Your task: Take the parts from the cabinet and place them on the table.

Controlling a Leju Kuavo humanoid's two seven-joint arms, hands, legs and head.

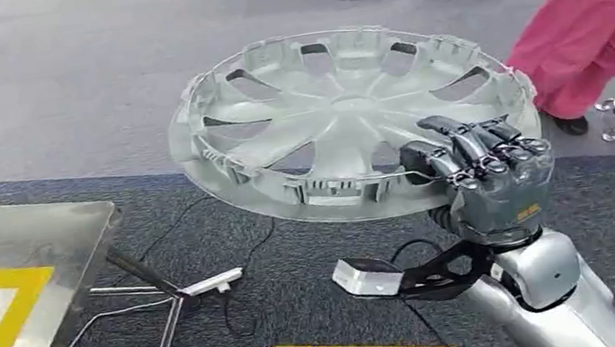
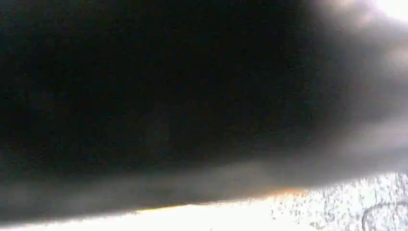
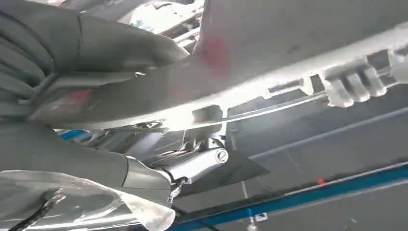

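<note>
Right hand [image 1: 492, 167] fingers grip silver hubcap [image 1: 341, 114] rim; left wrist view dark, blurred.

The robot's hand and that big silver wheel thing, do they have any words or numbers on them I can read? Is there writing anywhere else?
No text here can be read.
Right hand: a small orange mark on its grey back, too small and blurred to read.
Hubcap: no words or numbers show on it.
Table: yellow tape lines, no writing.
Floor: yellow tape, no writing.
</note>
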